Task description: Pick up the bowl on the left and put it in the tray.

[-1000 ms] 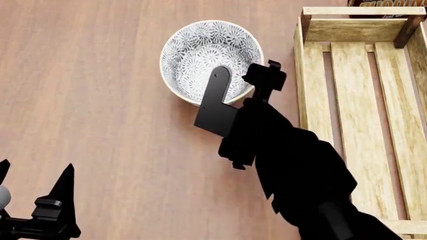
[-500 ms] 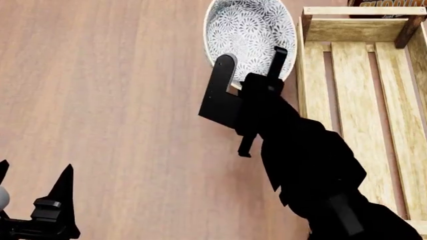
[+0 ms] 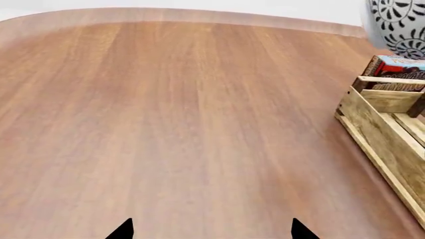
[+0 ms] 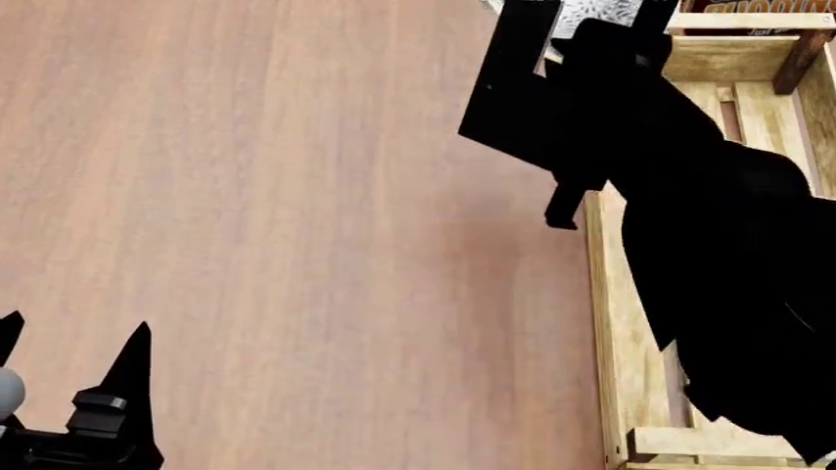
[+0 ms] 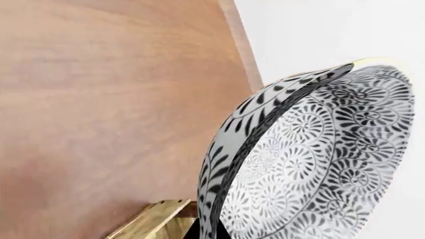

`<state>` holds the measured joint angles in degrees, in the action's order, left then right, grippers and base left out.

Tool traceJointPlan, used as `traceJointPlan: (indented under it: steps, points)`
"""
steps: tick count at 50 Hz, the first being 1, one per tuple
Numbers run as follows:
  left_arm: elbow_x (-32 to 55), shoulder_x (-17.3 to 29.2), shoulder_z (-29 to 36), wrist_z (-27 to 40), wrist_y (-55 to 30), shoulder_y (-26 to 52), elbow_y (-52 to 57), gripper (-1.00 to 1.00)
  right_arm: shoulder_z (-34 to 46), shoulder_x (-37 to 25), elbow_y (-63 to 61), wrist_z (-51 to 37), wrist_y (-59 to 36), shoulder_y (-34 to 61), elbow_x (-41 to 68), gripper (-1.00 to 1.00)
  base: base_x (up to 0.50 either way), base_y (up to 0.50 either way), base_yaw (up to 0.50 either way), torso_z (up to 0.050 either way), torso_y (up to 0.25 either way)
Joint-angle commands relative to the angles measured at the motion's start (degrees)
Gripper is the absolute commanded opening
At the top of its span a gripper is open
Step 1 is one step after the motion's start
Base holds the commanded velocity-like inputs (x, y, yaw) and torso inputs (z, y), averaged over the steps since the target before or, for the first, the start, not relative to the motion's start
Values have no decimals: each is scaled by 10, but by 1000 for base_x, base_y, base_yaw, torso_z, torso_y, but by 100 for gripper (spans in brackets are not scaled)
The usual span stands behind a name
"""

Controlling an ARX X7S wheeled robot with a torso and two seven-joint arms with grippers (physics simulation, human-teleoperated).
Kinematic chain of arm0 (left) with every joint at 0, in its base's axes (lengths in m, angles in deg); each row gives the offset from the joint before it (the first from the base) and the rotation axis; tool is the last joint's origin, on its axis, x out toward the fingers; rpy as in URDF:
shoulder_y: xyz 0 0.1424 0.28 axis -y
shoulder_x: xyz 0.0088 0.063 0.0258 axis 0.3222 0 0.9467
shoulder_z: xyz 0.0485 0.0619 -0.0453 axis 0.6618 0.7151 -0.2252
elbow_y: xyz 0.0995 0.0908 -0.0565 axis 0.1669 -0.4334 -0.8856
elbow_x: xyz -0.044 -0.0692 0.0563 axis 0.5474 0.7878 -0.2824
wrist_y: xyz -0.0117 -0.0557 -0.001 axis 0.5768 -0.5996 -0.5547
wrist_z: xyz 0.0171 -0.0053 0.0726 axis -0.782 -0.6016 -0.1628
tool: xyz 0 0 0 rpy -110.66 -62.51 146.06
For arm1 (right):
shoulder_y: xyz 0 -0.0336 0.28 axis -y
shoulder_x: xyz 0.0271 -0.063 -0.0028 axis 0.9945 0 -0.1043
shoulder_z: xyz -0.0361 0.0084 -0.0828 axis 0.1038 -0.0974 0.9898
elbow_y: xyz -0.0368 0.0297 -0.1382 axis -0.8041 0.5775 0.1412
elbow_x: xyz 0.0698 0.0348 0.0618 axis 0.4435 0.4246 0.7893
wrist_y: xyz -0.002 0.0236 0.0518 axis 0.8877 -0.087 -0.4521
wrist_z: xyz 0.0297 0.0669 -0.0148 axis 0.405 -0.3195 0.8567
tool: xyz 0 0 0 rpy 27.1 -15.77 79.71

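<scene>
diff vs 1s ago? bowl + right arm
The right gripper, shut on the bowl, has lifted it off the table and carried it away from the robot and toward the tray; the bowl now hangs tilted near the tray's far end. Unchanged: tray, left gripper, open and idle.

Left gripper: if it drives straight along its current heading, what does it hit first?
Probably nothing soon. The left gripper faces bare table out to the far edge; the tray and the bowl sit off to the side. Depth is uncertain.
</scene>
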<state>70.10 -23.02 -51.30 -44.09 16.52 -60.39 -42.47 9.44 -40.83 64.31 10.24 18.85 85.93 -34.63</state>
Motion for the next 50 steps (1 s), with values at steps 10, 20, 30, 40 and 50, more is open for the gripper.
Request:
traceJointPlan:
  steps: [10, 20, 30, 40, 50]
  points:
    - [1, 1, 10, 6, -4, 8, -1, 100, 3, -151, -112, -14, -76, -57, -25, -100, 0, 0, 0, 0, 0]
    - [0, 1, 20, 7, -4, 8, -3, 100, 28, -164, -72, -19, -70, -85, -41, -100, 0, 0, 0, 0, 2]
    - [1, 1, 23, 8, -2, 6, -2, 100, 70, -161, -31, -11, -67, -107, -73, -100, 0, 0, 0, 0, 0]
    - [1, 2, 24, 7, 2, 5, -6, 100, 97, -142, 8, -6, -48, -120, -87, -100, 0, 0, 0, 0, 0]
    - [1, 3, 26, 8, 5, 5, -9, 100, 117, -109, 72, 4, -21, -129, -90, -100, 0, 0, 0, 0, 1]
